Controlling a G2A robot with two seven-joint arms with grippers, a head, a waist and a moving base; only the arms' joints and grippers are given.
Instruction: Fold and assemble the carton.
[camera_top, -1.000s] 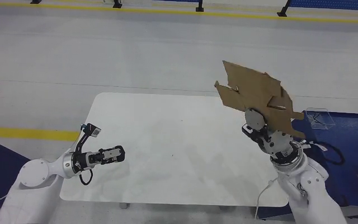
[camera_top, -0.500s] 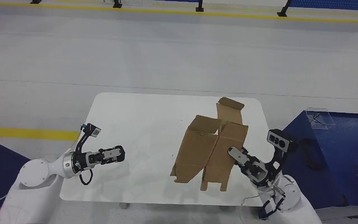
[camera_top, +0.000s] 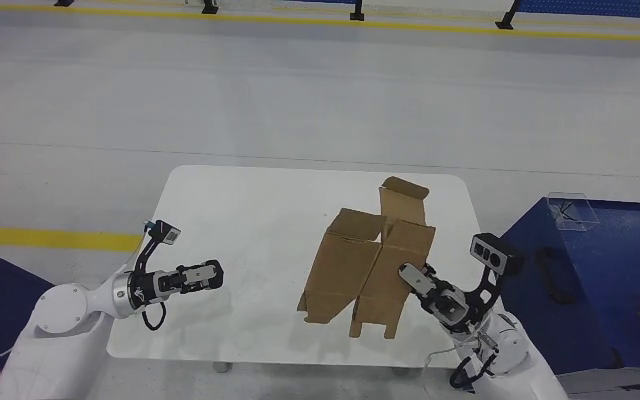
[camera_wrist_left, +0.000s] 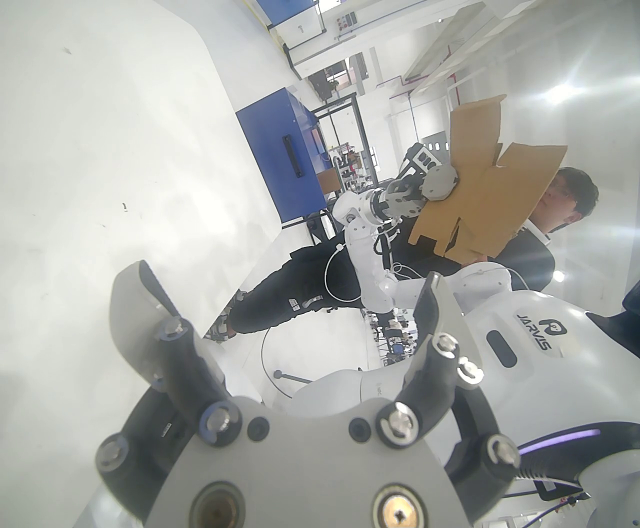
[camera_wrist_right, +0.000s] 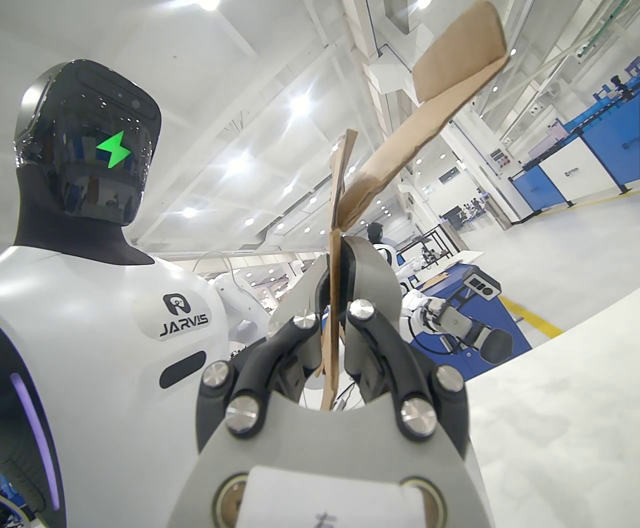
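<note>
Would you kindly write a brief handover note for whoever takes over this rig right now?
Right tool: shut on an edge of the carton, holding it over the right half of the table.
Left tool: open and empty, over the table's left side.
Done: carton picked up and gripped.
Left: open it out, fold the flaps and assemble it. The carton is flat with loose flaps, and no fold is made yet.

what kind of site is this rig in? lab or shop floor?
Probably a big industrial hall used as a robot test floor: a pale coated floor with yellow lane lines, blue cabinets, and a high ceiling with rows of lights.
</note>
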